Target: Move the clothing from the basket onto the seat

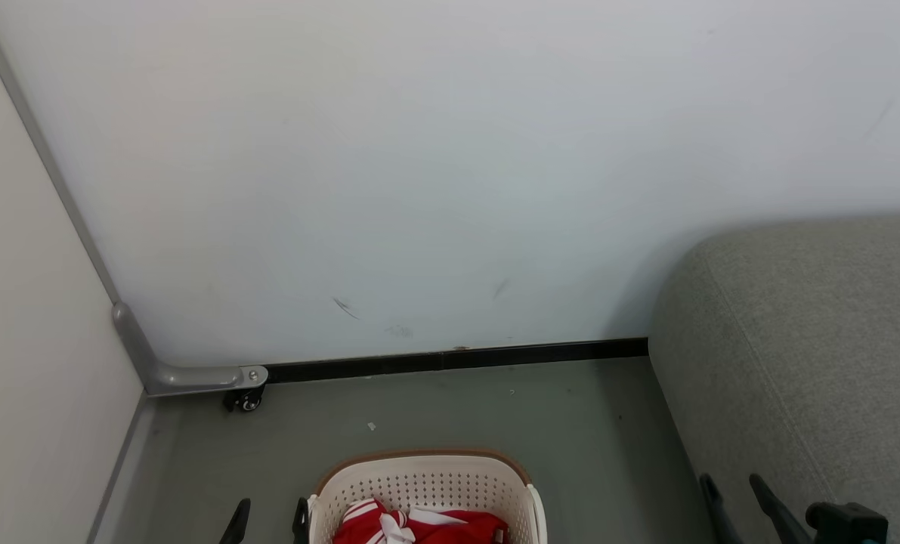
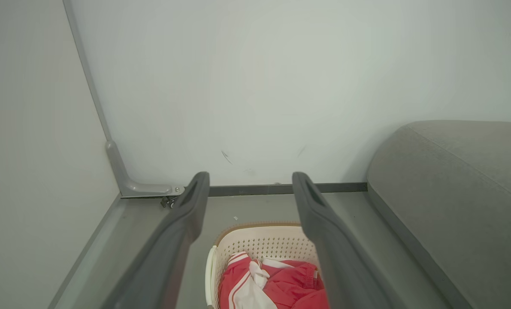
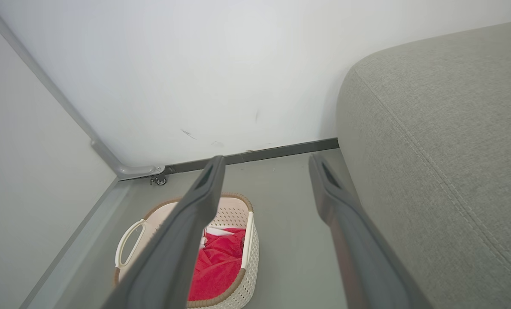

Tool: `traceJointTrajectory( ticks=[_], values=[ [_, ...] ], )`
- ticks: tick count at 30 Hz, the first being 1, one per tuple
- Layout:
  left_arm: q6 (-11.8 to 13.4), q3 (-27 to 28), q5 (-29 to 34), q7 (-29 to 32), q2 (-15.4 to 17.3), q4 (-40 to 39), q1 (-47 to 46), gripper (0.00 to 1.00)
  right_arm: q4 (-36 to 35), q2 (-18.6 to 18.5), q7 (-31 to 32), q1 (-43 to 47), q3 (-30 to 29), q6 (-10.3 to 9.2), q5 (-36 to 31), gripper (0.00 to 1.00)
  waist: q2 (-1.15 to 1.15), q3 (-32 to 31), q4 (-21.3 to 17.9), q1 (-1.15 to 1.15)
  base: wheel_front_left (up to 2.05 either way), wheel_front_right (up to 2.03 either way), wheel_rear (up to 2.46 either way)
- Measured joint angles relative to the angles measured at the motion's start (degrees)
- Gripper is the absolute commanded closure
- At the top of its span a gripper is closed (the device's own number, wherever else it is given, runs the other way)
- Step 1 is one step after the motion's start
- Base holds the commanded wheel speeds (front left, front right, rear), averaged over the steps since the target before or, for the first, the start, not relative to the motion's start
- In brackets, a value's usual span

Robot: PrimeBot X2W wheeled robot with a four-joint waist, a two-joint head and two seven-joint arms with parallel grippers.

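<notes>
Clothing (image 1: pixel 419 527), crumpled red fabric with white stripes, is lying in the perforated cream basket (image 1: pixel 427 483) at the head view's bottom centre. Nothing is lying on the rounded grey woven seat (image 1: pixel 797 340) at right, so the whole transfer is waiting. Left gripper (image 1: pixel 268 523) and right gripper (image 1: pixel 737 495) are hanging spread apart, holding nothing.

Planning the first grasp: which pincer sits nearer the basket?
The left pincer: in the head view it shows right beside the basket, at its left side, while the right pincer is over by the grey seat.
</notes>
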Motion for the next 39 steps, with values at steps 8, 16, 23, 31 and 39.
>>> traceJointTrajectory(
  ticks=[8, 16, 23, 31, 39],
  values=[
    [-1.03, -0.37, 0.77, 0.0, 0.01, 0.19, 0.01, 0.0, 1.1, 0.0, 0.0, 0.09, -0.44, 0.0, -0.7, 0.0, 0.0, 1.2, -0.46, 0.0, 0.0, 0.0, 0.0],
    [-2.11, -1.89, 1.05, 0.0, 0.0, 1.32, 0.07, 0.0, 1.14, 0.0, 0.0, 1.13, -1.11, 0.0, -2.01, 0.0, 0.0, 3.01, -1.5, 0.0, 0.0, 0.0, 0.0],
    [-3.26, -3.8, 1.29, 0.0, 0.05, 3.42, 0.07, 0.0, 0.77, 0.03, 0.0, 3.92, -1.82, 0.0, -3.74, 0.0, 0.0, 5.44, -3.13, 0.0, 0.0, 0.0, 0.0],
    [-4.22, -5.28, 0.42, 0.0, 0.03, 6.16, -0.99, 0.0, -2.44, 0.04, 0.0, 6.04, -1.18, 0.0, -4.11, 0.0, 0.0, 8.27, -4.72, 0.0, 0.0, 0.0, 0.0],
    [-4.46, -5.58, 1.13, 0.0, 0.01, 10.5, -5.98, 0.0, -5.52, 0.03, 0.0, 6.12, -0.04, 0.0, -4.11, 0.0, 0.0, 12.3, -6.79, -0.01, 0.0, 0.0, 0.0]
  ],
)
